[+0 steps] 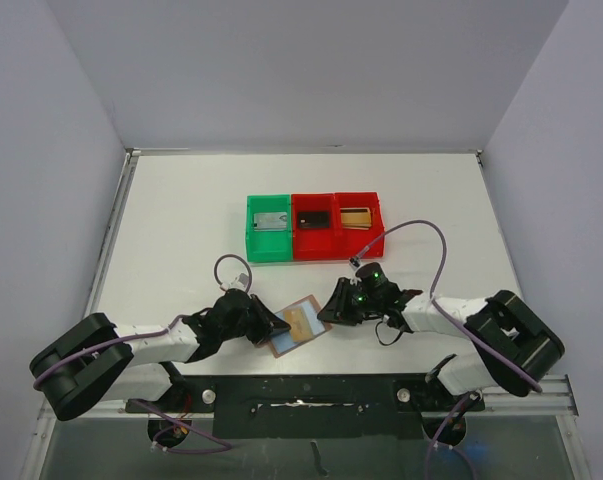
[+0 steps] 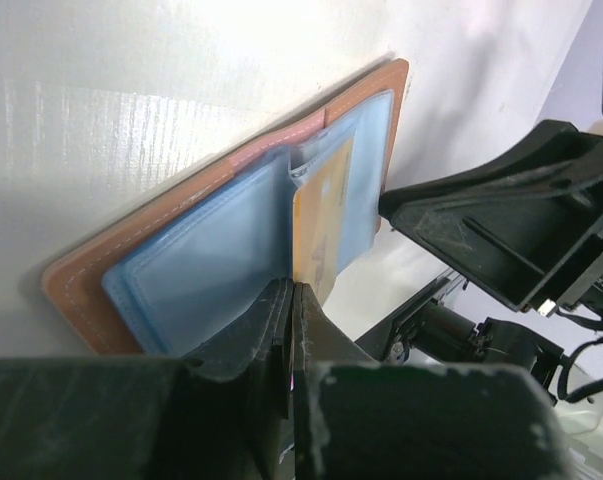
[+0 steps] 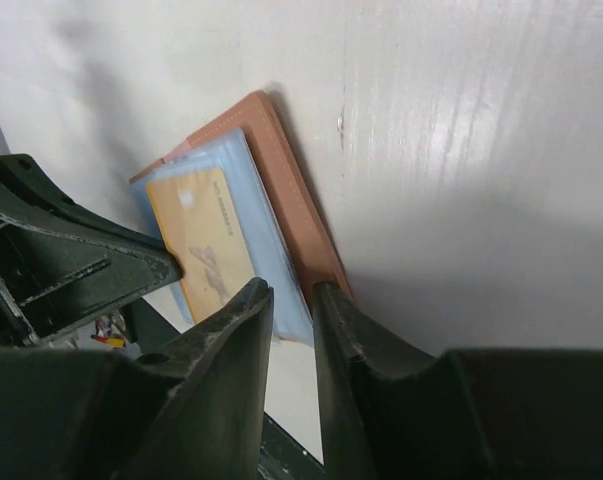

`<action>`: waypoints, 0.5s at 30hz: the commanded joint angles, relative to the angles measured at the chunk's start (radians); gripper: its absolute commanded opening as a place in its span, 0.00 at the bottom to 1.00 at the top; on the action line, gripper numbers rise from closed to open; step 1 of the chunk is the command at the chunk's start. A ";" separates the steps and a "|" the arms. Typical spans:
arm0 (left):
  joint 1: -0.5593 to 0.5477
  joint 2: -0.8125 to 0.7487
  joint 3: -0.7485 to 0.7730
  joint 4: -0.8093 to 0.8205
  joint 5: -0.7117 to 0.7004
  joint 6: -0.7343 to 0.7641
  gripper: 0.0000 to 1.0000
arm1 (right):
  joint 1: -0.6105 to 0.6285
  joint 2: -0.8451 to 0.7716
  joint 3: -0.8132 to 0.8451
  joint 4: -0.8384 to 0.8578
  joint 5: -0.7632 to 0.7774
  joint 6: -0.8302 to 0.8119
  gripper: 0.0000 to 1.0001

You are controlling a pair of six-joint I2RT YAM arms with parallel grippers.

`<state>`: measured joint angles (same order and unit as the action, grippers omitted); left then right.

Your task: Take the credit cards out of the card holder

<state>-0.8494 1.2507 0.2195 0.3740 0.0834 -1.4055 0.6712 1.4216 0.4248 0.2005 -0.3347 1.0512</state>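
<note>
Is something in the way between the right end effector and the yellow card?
Nothing loose. The right end effector sits at the card holder's edge; only the holder's own clear blue sleeve covers the yellow card.

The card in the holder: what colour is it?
The card in the card holder is yellow; the right wrist view shows it best.

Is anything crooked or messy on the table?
Only the card holder: it lies open and slanted, unlike the straight row of bins. A yellow card sits inside it. Nothing looks spilled or broken.
</note>
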 commanded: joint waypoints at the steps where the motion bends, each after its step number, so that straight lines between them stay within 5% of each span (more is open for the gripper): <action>1: -0.002 -0.012 0.026 0.002 -0.012 0.016 0.00 | 0.013 -0.111 0.043 -0.134 0.051 -0.088 0.28; 15: -0.003 -0.027 0.030 -0.005 -0.009 0.019 0.00 | 0.144 0.121 0.170 -0.080 -0.005 -0.093 0.26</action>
<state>-0.8494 1.2503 0.2195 0.3737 0.0834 -1.4029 0.8093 1.4921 0.5587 0.1356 -0.3599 0.9642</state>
